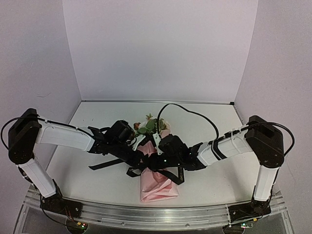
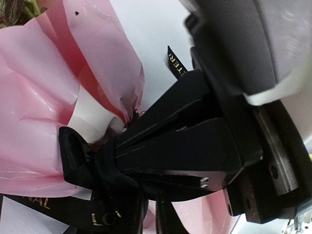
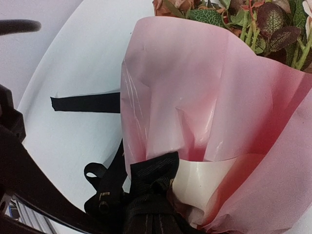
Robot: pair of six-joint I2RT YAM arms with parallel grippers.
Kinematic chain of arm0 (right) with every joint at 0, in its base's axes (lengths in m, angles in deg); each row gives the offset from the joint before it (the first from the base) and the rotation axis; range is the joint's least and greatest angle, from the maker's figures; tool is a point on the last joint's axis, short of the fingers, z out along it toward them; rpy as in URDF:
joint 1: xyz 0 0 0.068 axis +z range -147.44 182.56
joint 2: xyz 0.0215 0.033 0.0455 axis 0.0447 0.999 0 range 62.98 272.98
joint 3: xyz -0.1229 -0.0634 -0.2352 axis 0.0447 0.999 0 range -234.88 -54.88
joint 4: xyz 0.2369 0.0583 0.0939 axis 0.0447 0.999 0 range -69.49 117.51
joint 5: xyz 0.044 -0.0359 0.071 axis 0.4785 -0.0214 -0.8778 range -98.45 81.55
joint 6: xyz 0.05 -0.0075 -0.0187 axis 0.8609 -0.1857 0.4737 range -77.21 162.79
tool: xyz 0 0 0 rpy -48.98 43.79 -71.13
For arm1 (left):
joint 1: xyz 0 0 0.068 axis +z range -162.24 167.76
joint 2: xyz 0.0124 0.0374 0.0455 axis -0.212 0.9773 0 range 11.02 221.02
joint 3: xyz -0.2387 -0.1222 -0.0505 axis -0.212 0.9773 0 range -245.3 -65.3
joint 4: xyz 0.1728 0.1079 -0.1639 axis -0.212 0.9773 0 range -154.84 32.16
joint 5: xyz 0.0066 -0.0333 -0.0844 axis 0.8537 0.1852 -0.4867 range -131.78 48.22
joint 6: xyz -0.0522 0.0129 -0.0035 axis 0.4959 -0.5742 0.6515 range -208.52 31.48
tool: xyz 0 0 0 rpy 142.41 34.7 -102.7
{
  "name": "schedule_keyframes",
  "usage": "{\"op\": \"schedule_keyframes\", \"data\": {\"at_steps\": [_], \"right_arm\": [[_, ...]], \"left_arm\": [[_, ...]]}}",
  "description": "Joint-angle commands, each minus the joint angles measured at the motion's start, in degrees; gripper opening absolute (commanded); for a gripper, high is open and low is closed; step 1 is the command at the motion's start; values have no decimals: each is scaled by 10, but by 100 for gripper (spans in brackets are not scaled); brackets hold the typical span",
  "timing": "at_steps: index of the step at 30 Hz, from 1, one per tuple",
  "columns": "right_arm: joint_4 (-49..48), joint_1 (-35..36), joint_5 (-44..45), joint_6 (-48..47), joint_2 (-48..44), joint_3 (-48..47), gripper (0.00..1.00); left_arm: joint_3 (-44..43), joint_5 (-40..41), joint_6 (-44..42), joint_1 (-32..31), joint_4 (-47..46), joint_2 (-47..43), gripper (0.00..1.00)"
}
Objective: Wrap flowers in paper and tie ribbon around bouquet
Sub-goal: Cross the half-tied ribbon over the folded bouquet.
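The bouquet lies on the table with its flowers (image 1: pixel 148 124) at the far end and its pink paper (image 1: pixel 158 187) cone pointing toward me. The black ribbon (image 1: pixel 105 165) is cinched around the cone's waist, and its tails trail left and right. Both grippers meet at the knot. My right gripper (image 3: pixel 151 226) is shut on the ribbon (image 3: pixel 151 175) at the knot; the left wrist view shows it (image 2: pixel 114 148) pinching there too. My left gripper (image 2: pixel 151 222) sits just below the lettered ribbon (image 2: pixel 78 156), its fingers slightly parted with pink paper (image 2: pixel 39 97) visible through the gap.
A loose ribbon tail (image 3: pixel 85 102) lies flat on the white table (image 1: pixel 97 117) left of the cone. A black cable (image 1: pixel 187 111) arcs over the table behind the right arm. White walls close in the back and sides.
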Motion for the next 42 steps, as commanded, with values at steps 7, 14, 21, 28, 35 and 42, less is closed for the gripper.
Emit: {"op": "schedule_keyframes", "data": {"at_steps": [7,14,21,28,35,42], "right_arm": [[-26,-2,21,-5,6,7,0],[-26,-1,20,-7,7,6,0],[-26,-1,16,-5,9,2,0],[-26,-1,14,-5,9,1,0],[-26,-1,12,-6,8,-1,0],[-26,-1,11,-7,8,-2,0]], "left_arm": [[-32,29,4,-1,32,-69,33],[-19,50,5,-1,36,-107,45],[-6,123,36,38,47,-127,40],[-31,118,36,60,82,-56,34],[-52,59,30,59,59,4,36],[-71,40,25,56,55,26,38]]}}
